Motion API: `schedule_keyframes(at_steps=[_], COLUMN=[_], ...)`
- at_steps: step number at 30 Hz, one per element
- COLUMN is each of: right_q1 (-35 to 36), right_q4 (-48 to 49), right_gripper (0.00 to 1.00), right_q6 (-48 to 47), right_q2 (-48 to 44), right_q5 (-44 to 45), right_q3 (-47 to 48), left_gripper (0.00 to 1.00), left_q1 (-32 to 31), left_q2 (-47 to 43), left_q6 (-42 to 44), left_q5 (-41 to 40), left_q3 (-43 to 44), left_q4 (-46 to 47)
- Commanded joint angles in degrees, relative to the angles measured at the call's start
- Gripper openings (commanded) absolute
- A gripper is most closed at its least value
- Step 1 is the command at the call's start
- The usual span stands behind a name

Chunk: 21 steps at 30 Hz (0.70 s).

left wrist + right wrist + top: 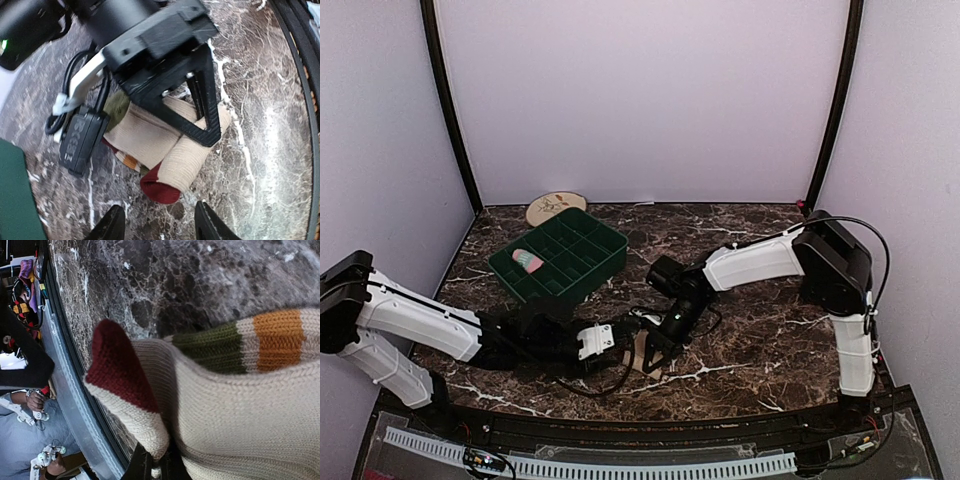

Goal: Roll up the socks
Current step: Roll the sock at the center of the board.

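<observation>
The tan sock point(187, 160) lies partly rolled on the marble table, with its dark red toe toward my left wrist camera and an orange and green striped cuff point(277, 337). My right gripper point(161, 465) is shut on a fold of the tan sock point(240, 415), pressing down from above point(655, 348). My left gripper point(160, 227) is open just short of the red toe, with nothing between its fingers; seen from above, the left gripper point(618, 338) sits beside the tan sock point(650, 370). The pink sock point(527, 260) lies rolled in a compartment of the green tray.
The green divided tray point(610, 240) stands behind the grippers at centre left, and its corner point(15, 200) shows in the left wrist view. A round beige plate point(556, 207) lies by the back wall. The table's front rail point(75, 405) runs close to the sock.
</observation>
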Motion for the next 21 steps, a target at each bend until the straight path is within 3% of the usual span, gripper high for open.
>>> schedule_keyframes(at_steps=[1,8,21], right_q1=[-0.7,-1.6,-2.3], right_q4=[-2.7,-4.9,-7.0], right_gripper=[0.0,0.0,0.0], right_q6=[0.6,-0.4,-1.7], right_q2=[1.2,2.2,2.9], right_q5=[-2.2,-3.5,-5.9], right_q3=[1.6,2.8,4.0], left_gripper=[0.51,0.51,0.49], left_q1=[-3.8,-6.9,-7.5], left_q2=[1.6,6.8,14.8], left_q6=[13.9,21.3,24.1], left_q5=[-9.4,-12.9,-12.5], left_q3=[-1.5,-1.3,3.3], left_q4=[8.5,14.1,14.6])
